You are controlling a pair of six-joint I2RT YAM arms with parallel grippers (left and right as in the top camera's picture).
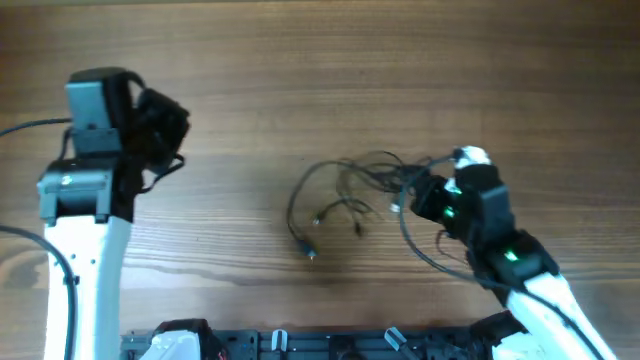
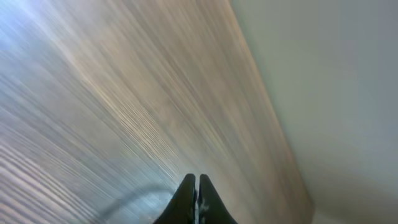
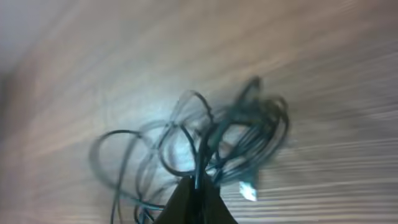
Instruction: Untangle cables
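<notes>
The cables (image 1: 350, 190) lie as a loose tangle of thin black loops on the wooden table, mid-right in the overhead view, with small plugs at their near ends. My right gripper (image 1: 418, 190) sits at the tangle's right edge. In the right wrist view the right gripper (image 3: 198, 185) is shut on a strand of the cables (image 3: 217, 134), which spread out ahead of the fingertips; a pale plug (image 3: 249, 191) lies just to their right. My left gripper (image 1: 165, 125) hangs far to the left, away from the tangle. The left wrist view shows the left gripper (image 2: 196, 180) shut with nothing between its fingers.
The wooden table (image 1: 300, 60) stretches bare behind and left of the tangle. A thicker black arm cable (image 1: 430, 250) curves beside the right arm. A dark rail with fittings (image 1: 300, 342) runs along the front edge. The left wrist view shows the table's edge (image 2: 273, 124) against a pale floor.
</notes>
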